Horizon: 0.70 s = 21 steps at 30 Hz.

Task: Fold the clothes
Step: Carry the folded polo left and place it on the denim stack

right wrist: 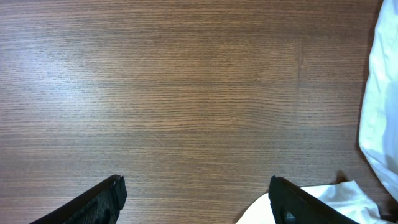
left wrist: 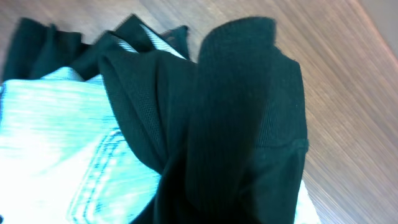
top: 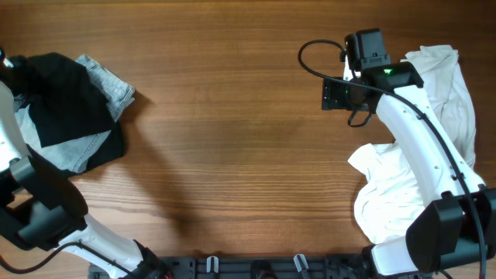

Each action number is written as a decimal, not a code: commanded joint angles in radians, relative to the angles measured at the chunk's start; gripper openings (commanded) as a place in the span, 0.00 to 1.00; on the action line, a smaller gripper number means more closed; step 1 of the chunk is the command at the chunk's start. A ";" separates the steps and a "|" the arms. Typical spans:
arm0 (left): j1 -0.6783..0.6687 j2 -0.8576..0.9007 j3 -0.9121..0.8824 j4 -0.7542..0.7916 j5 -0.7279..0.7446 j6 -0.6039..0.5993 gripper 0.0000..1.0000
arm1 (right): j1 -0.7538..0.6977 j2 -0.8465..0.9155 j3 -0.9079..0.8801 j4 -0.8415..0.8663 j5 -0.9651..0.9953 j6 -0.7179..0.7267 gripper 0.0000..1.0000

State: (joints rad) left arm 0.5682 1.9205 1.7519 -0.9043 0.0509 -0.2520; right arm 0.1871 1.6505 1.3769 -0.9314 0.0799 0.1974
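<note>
A black garment (top: 66, 97) lies crumpled over a grey denim garment (top: 108, 85) at the table's far left. My left gripper (top: 6, 66) is at the left edge, against the black garment. In the left wrist view the black garment (left wrist: 242, 124) covers the middle of the frame and hides the fingers, with the pale denim (left wrist: 56, 143) beside it. A white garment (top: 446, 85) lies bunched at the far right, with more white cloth (top: 384, 198) nearer the front. My right gripper (top: 341, 93) is open and empty above bare wood (right wrist: 196, 193), left of the white cloth (right wrist: 382, 112).
The wooden table (top: 232, 139) stretches between the two piles. The right arm (top: 422, 147) lies across the white clothes. A black cable (top: 310, 58) loops off the right wrist.
</note>
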 commanded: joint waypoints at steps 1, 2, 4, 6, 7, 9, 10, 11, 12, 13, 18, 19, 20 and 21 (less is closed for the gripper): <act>0.035 0.005 -0.004 0.010 -0.071 -0.006 0.58 | 0.002 -0.005 0.008 -0.004 0.018 0.013 0.79; 0.041 0.002 -0.004 0.010 -0.071 -0.006 0.62 | 0.002 -0.005 0.008 -0.005 0.018 0.013 0.79; 0.047 -0.014 -0.004 0.011 -0.070 0.002 0.66 | 0.002 -0.005 0.008 -0.005 0.018 0.012 0.79; 0.045 -0.051 -0.004 0.019 -0.039 0.013 0.67 | 0.002 -0.005 0.008 -0.001 0.018 0.012 0.79; 0.045 -0.077 -0.004 0.026 0.053 0.037 0.66 | 0.002 -0.005 0.008 0.001 0.018 0.012 0.79; 0.045 -0.113 -0.004 0.021 0.282 0.092 0.65 | 0.002 -0.005 0.008 0.003 0.018 0.012 0.79; 0.045 -0.124 -0.004 0.011 0.357 0.092 0.64 | 0.002 -0.005 0.008 0.002 0.018 0.013 0.79; 0.045 -0.126 -0.004 0.000 0.379 0.090 0.64 | 0.002 -0.005 0.008 0.000 0.018 0.012 0.80; 0.045 -0.124 -0.005 -0.008 0.369 0.089 0.63 | 0.002 -0.005 0.008 -0.002 0.018 0.012 0.79; 0.045 -0.118 -0.005 -0.010 0.340 0.089 0.63 | 0.002 -0.005 0.008 -0.004 0.018 0.012 0.80; 0.047 -0.062 -0.112 0.046 0.182 0.092 0.67 | 0.002 -0.005 0.008 -0.004 -0.009 0.023 0.80; 0.054 -0.034 -0.173 0.106 0.174 0.092 0.68 | 0.002 -0.005 0.008 -0.005 -0.009 0.023 0.80; 0.062 -0.018 -0.198 0.140 0.175 0.092 0.68 | 0.002 -0.005 0.008 -0.006 -0.010 0.023 0.80; 0.070 0.000 -0.214 0.164 0.175 0.091 0.70 | 0.002 -0.005 0.008 -0.013 -0.009 0.022 0.80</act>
State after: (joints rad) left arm 0.6140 1.8515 1.6066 -0.7830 0.2588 -0.1764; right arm 0.1871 1.6505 1.3769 -0.9360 0.0792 0.2054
